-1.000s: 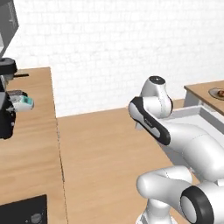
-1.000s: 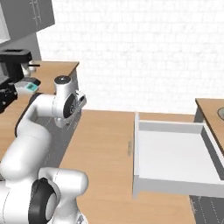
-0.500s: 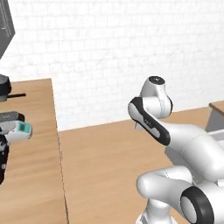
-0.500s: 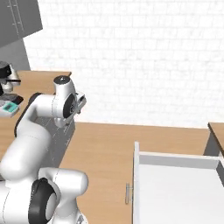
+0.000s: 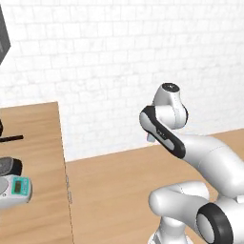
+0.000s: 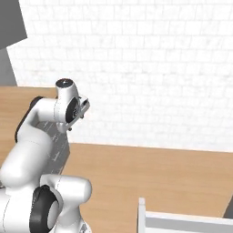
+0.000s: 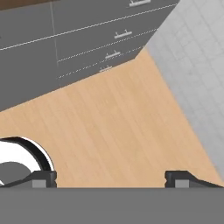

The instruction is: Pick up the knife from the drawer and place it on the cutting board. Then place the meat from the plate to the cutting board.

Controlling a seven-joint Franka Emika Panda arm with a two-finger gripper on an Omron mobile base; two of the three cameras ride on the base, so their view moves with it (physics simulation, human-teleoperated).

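- My jaws stood spread wide and empty over bare floor.
- Nothing looked done: I held no knife; the drawer stood open.
- Knife and meat both remained.

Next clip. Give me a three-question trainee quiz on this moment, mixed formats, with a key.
1. True or false: the claw has its jaws spread wide apart with nothing between them.
2. Multiple choice: in the right base view, the white drawer sits at the A) upper left, B) lower right, C) top centre.
3. Fill in: in the hand view, the claw looks down on a light wood ____ that runs up to dark grey cabinet fronts.

Key: 1 true; 2 B; 3 floor.
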